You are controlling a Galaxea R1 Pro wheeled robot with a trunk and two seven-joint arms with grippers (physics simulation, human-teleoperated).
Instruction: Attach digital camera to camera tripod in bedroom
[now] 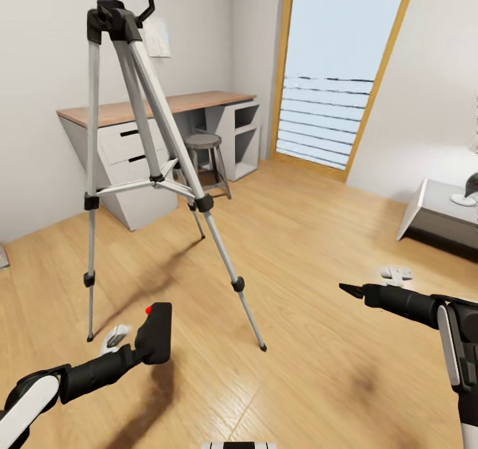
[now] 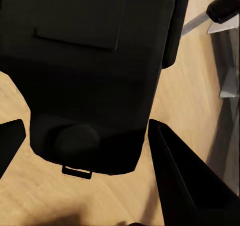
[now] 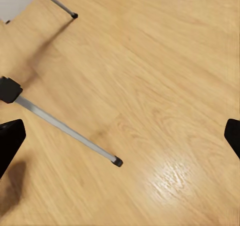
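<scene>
The digital camera (image 1: 158, 329), black with a red button on top, is held low over the wood floor at the lower left, and my left gripper (image 1: 143, 351) is shut on it. In the left wrist view the camera's black body (image 2: 90, 75) sits between the two dark fingers (image 2: 182, 181). The camera tripod (image 1: 156, 164) stands upright just beyond it, its black head (image 1: 113, 14) at the top of the head view, well above the camera. My right gripper (image 1: 352, 291) hangs open at the right, its fingers wide apart (image 3: 122, 135) above the bare floor.
A wood-topped desk (image 1: 159, 103) with a round grey stool (image 1: 202, 142) stands against the back wall behind the tripod. A tall wood-framed window (image 1: 338, 71) is at the back, a low grey unit (image 1: 435, 210) at the right. Small white parts sit on my wrists.
</scene>
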